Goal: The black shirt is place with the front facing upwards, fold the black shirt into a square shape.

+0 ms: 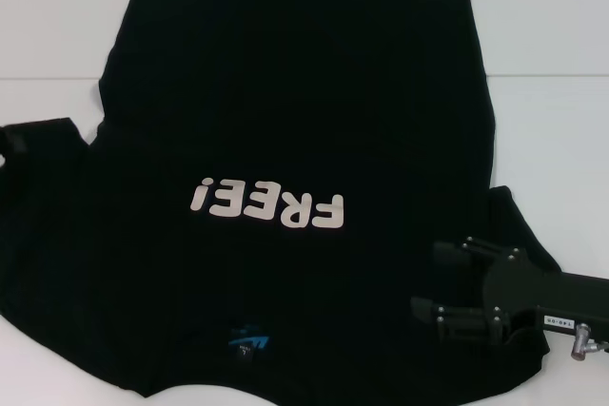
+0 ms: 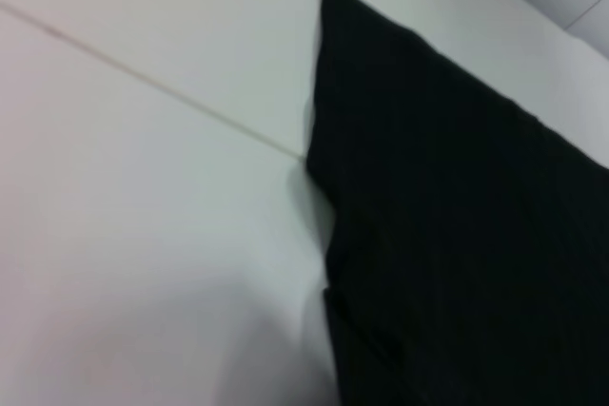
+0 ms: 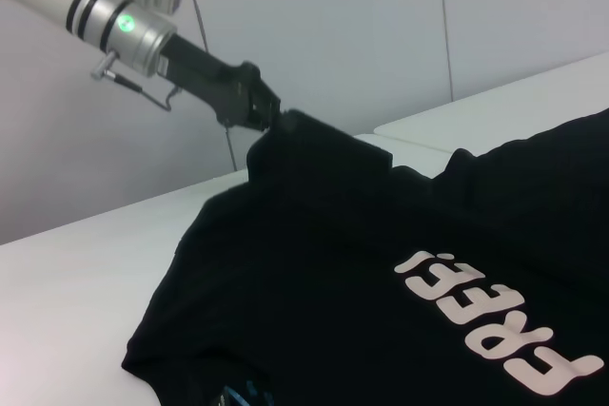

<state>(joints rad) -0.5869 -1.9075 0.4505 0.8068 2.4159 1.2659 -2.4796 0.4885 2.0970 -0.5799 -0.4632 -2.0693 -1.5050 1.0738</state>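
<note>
The black shirt [image 1: 285, 121] lies spread front up on the white table [image 1: 552, 121], its white "FREE!" letters [image 1: 268, 204] upside down to me and its collar nearest me. A small blue logo [image 1: 249, 341] sits by the collar. In the right wrist view my left gripper [image 3: 274, 123] is shut on the left sleeve [image 3: 314, 140] and holds it raised off the table. My right gripper [image 1: 423, 280] hovers over the right sleeve [image 1: 519, 225] at the lower right, its fingers apart. The left wrist view shows only a black cloth edge [image 2: 457, 197] on the table.
A seam line [image 1: 542, 76] runs across the white table behind the shirt. Bare table shows to the far left [image 1: 48, 35] and the far right. A pale wall [image 3: 333, 35] stands beyond the table's left side.
</note>
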